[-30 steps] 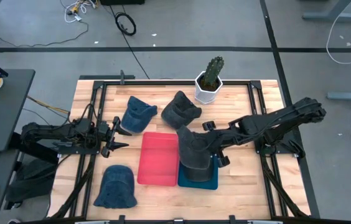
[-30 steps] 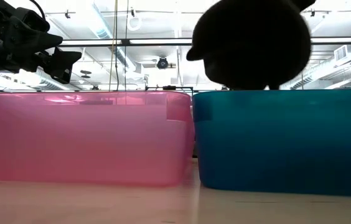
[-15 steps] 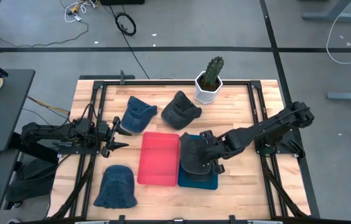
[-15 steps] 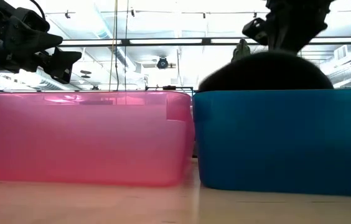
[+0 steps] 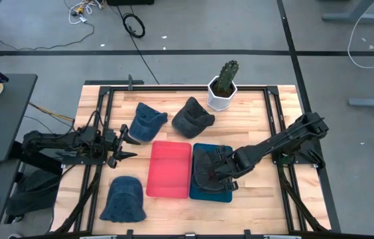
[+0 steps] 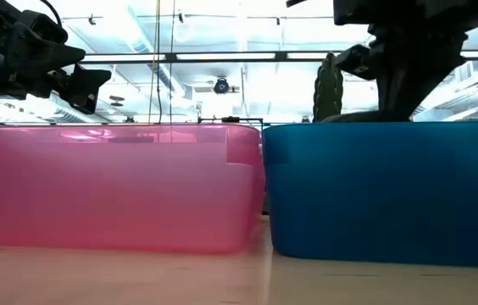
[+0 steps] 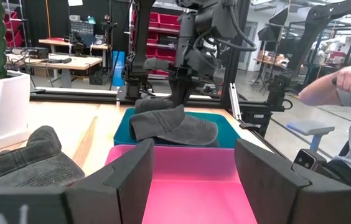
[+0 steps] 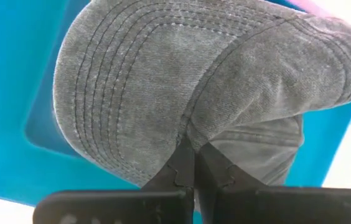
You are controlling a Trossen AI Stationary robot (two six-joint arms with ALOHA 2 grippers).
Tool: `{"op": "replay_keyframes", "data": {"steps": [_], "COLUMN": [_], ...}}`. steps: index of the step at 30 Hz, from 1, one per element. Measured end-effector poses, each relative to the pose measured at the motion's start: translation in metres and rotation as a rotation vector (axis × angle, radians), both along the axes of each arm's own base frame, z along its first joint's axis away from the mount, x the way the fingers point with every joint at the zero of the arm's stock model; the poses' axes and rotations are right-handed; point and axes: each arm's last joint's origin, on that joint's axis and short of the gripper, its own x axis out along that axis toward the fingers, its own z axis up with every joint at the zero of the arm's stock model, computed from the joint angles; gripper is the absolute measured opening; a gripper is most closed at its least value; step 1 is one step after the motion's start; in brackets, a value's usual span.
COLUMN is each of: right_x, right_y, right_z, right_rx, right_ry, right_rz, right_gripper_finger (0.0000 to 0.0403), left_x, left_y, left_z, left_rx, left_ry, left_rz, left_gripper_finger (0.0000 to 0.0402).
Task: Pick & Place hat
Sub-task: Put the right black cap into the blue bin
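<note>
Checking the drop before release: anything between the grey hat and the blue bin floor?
Nothing visible. The right gripper is shut on the grey hat, which already sits inside the blue bin; the bin's walls hide what lies under it. The red bin is beside it, and the left gripper is off to the side.

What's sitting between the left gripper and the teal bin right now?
The empty red bin lies between the left gripper and the teal bin, seen in the high view.

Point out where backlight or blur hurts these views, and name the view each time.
Low view: bright ceiling lights behind turn the right gripper into a black silhouette above the blue bin. Left wrist view: its own fingers are soft, close to the lens. Right wrist view: evenly lit, the grey hat shows crisp stitching.
</note>
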Motion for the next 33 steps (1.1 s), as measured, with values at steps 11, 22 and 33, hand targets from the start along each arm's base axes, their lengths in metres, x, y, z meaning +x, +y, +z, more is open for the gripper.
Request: {"op": "replay_keyframes", "data": {"steps": [11,22,33], "right_x": [-0.007,-0.006,-0.009], "right_y": [-0.002,-0.006,-0.007], "right_z": [-0.025,-0.03,-0.022], "right_rx": [0.03,0.034,0.039], "right_ry": [0.025,0.018,0.001], "right_rz": [0.009,0.022,0.052], "right_gripper_finger": [0.0007,0.0029,0.0115], "left_x": [0.0,0.0,0.0], "left_y": [0.0,0.0,0.0], "left_z": [0.0,0.0,0.0], "left_rx": [0.0,0.0,0.0], "left_ry": [0.0,0.0,0.0], "left_rz": [0.0,0.0,0.0], "left_gripper_finger": [0.0227,0.0227,0.0227]}}
